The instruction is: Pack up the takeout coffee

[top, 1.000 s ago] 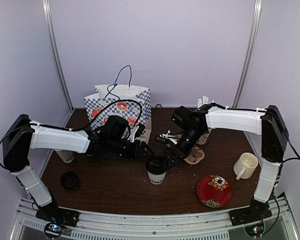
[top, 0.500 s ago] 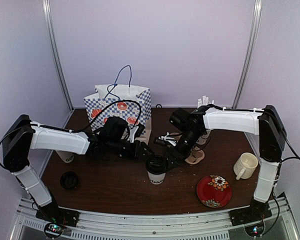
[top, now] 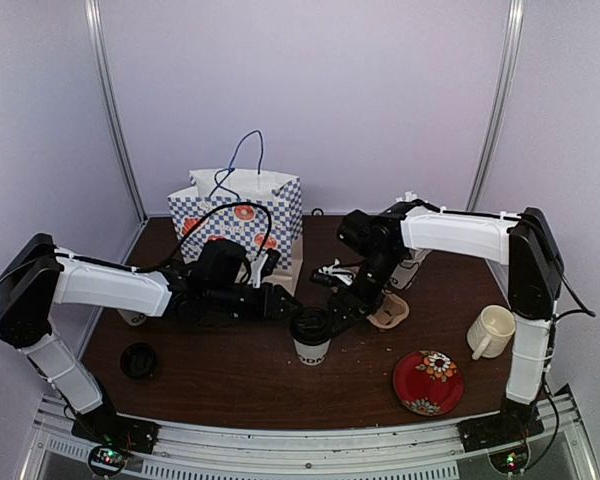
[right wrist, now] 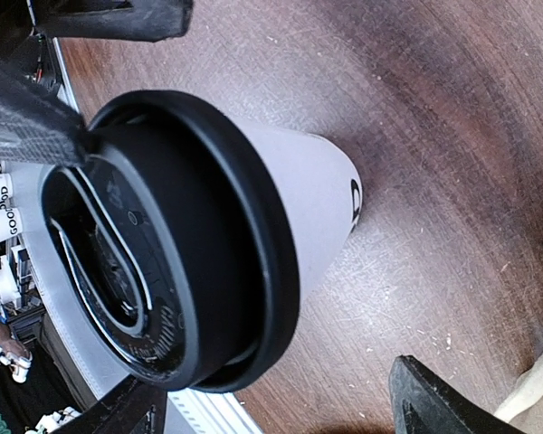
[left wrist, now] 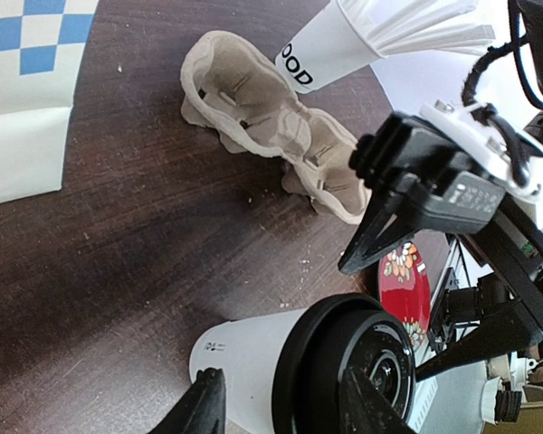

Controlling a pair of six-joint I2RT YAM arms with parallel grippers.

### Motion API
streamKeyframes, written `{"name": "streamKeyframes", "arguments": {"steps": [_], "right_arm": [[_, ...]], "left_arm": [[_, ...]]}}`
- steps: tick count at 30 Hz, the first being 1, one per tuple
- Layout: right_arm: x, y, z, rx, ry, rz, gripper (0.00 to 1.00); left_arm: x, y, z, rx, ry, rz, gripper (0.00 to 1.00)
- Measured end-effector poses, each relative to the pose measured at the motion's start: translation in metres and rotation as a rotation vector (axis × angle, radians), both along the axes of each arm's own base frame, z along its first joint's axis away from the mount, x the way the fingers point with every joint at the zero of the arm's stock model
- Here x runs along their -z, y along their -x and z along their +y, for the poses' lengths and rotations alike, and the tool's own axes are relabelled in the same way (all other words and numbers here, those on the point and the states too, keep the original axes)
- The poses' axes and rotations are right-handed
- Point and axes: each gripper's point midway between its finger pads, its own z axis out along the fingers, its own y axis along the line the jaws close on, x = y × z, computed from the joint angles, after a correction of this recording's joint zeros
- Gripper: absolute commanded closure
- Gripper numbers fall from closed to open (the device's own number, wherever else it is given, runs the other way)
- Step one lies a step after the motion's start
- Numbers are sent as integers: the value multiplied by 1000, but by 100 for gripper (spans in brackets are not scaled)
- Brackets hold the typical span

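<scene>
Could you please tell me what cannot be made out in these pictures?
- Contents of the bag: top view, its walls hide them.
- The cup behind the left arm: top view, the arm covers most of it.
- Lettering on the lidded cup: right wrist view, turned away.
- Hold of the left gripper on that cup: left wrist view, cut off by the bottom edge.

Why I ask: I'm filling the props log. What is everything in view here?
lidded coffee cup: 1, white, black lid, table centre
second coffee cup: 1, white, left side
loose lid: 1, black, front left
paper bag: 1, blue-white check, back left
cup carrier: 1, beige, right of centre
cup of white sticks: 1, white, behind carrier
mug: 1, cream, right
plate: 1, red, front right
table: 1, dark brown, underneath
left end effector: 1, black, at lidded cup
right end effector: 1, black, open, at lidded cup
</scene>
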Motion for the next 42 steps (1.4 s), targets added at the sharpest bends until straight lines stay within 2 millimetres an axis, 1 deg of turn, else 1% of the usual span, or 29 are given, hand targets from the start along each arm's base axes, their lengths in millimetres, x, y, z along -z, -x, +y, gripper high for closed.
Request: {"name": "streamKeyframes", "arguments": {"steps": [7, 17, 23, 27, 33, 42], "right_arm": [[-2, -2, -1, 0, 27, 25, 16], [-7, -23, -6, 31, -26, 17, 16], [-7, -19, -3, 22, -93, 43, 20], [-8, -16, 0, 18, -120, 60, 21], [-10, -13, 1, 15, -135, 76, 18], [-1, -14, -2, 23, -103, 84, 19]], "left_arm": [[0, 0, 2, -12, 3, 3, 56], [-1, 1, 7, -28, -9, 3, 56], [-1, 1, 7, -30, -9, 6, 56], [-1, 1, 7, -31, -9, 8, 56], [-1, 1, 8, -34, -9, 9, 56], [-1, 1, 8, -36, -9, 11, 57]]}}
